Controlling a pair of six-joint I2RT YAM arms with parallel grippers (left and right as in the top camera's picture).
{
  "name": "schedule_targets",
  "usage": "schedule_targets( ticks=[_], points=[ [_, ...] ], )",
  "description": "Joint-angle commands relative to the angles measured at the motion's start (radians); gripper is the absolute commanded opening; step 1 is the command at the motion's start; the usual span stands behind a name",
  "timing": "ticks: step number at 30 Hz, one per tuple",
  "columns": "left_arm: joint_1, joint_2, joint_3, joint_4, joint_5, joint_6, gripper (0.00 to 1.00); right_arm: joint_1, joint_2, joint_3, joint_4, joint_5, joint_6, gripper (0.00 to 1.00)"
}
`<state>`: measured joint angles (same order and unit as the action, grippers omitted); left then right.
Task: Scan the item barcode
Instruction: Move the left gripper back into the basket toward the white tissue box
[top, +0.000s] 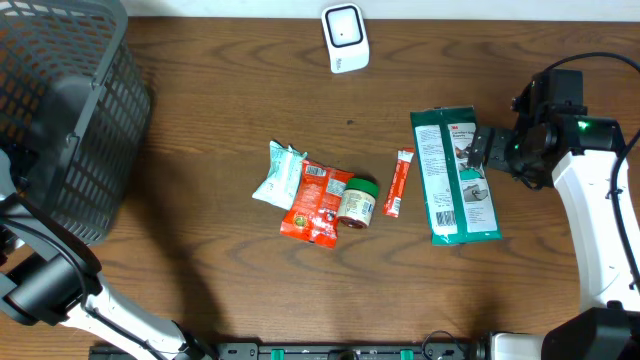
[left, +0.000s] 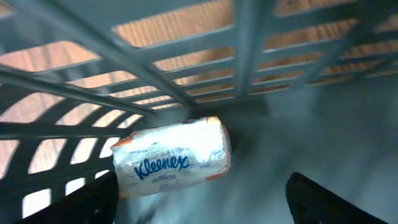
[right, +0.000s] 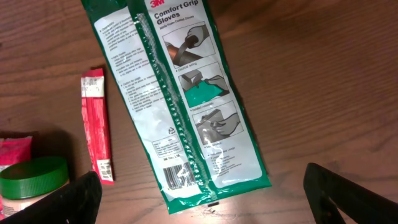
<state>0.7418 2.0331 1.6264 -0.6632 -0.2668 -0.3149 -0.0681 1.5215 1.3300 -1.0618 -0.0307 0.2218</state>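
Looking down from overhead, you find the gloves pack (top: 455, 180) lying flat on the table (top: 220, 280), right of centre, printed back up. Your right gripper (top: 480, 150) hangs over the pack's right edge. In the right wrist view its fingers (right: 74, 199) sit at the two bottom corners, spread wide with nothing clamped between them. The pack's lower end lies below that gap, and the barcode (right: 177, 176) faces up near the bottom seam.

The scanner (top: 345, 38) stands at the far edge of the table, well apart from the pack.

Left of the pack, close but not touching, lies a red stick (top: 400, 183). Next comes a jar (top: 358, 202) with a green lid, resting against a red pouch (top: 318, 203). A white-and-green packet (top: 280, 175) touches the pouch's left side.

Your left gripper (left: 202, 186) is down inside the basket (top: 60, 60) at the table's far left corner. In the left wrist view its dark fingers (left: 81, 205) sit far apart at the lower corners, so the pincer is wide and holds nothing. A Kleenex pack (left: 171, 158) lies on the basket floor against the slatted wall, just ahead of the fingertips. You cannot tell whether the left finger touches it.
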Motion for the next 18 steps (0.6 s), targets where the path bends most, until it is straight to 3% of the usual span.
schedule_targets(
  ticks=[1,13,14,18],
  points=[
    [0.008,0.003,-0.006,0.015,0.041,0.0,0.85,-0.002,0.003,-0.004,-0.001,-0.004,-0.013,0.99],
    [0.011,0.006,-0.008,0.038,0.039,0.0,0.87,-0.002,0.003,-0.004,-0.001,-0.004,-0.013,0.99],
    [0.011,0.006,-0.008,0.045,0.039,0.0,0.92,-0.002,0.003,-0.004,-0.001,-0.004,-0.013,0.99],
    [0.011,0.006,-0.008,0.076,0.039,0.0,0.95,-0.002,0.003,-0.004,-0.001,-0.004,-0.013,0.99]
  ],
)
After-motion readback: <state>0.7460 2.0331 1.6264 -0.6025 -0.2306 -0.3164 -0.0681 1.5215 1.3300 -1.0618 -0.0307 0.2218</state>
